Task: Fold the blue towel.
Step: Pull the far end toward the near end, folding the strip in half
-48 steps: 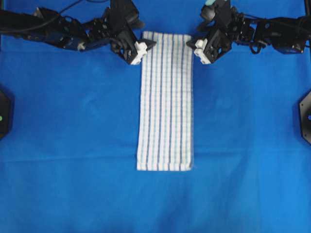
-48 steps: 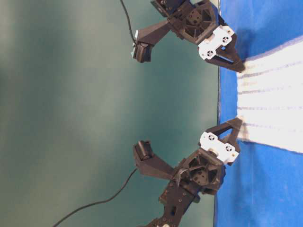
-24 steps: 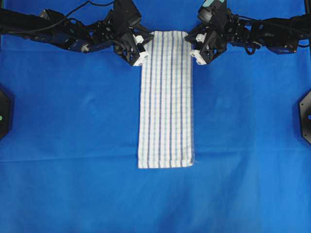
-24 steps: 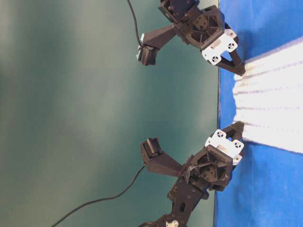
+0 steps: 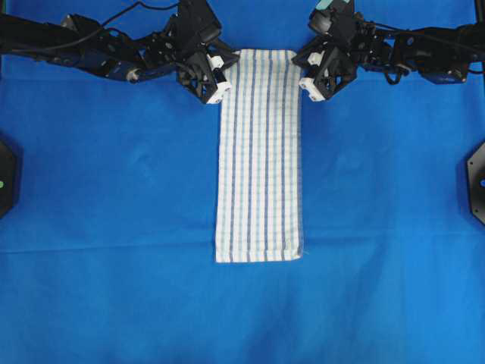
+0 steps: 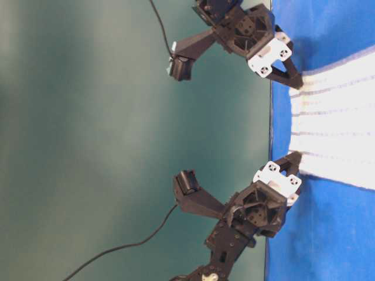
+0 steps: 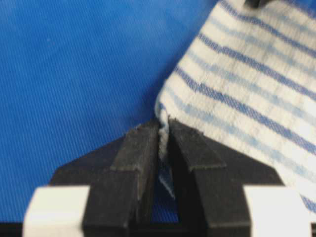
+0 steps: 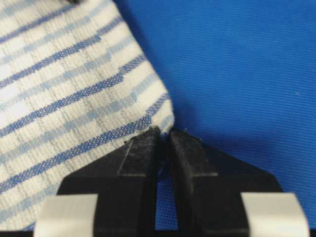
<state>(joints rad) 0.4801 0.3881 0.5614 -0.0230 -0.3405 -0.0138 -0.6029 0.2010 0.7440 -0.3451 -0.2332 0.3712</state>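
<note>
Blue cloth (image 5: 114,189) under blue towel (image 5: 259,159).

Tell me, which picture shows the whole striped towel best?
The overhead view: the whole blue towel lies flat there, all edges visible. The table-level view shows only its end between the arms, washed out. Each wrist view shows just one pinched corner.

In both wrist views the blue towel (image 7: 256,94) runs off the frame, so only one corner of it shows in each. Each pinched corner disappears between the black fingers (image 7: 138,163), and how deep the cloth goes cannot be seen. In the overhead view both arms are cut off at the side edges. In the table-level view the towel's free end lies beyond the picture's right edge.
</note>
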